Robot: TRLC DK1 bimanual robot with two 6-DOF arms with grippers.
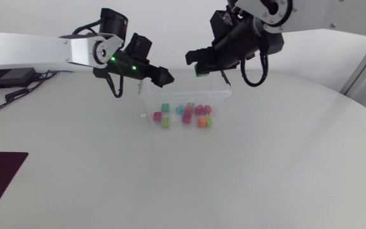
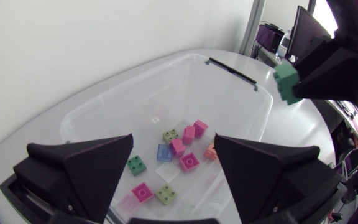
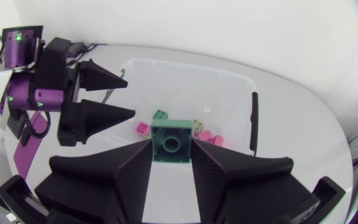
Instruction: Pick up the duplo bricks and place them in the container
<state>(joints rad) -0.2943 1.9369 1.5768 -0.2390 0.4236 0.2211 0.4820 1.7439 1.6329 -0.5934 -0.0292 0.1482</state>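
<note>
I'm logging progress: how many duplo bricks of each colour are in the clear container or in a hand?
Pink plastic duplo bricks: 5
Pale olive plastic bricks: 3
Green plastic bricks: 2, one in the clear plastic container, one in the right hand
Translucent blue plastic brick: 1
Orange plastic brick: 1
Total: 12; pale patches, maybe reflections, uncounted

We are in what looks like a robotics lab or test room. A plain white round counter (image 1: 265, 165) serves as the workspace. Our left arm (image 1: 43, 49) and right arm (image 1: 265, 13), silver-grey with black joints, reach over it from either side. A clear plastic container (image 1: 221, 102) of small coloured toy bricks (image 1: 186, 117) sits mid-counter, and a black box (image 1: 8, 77) with loose cables (image 1: 18, 94) lies near the left rim.
</note>
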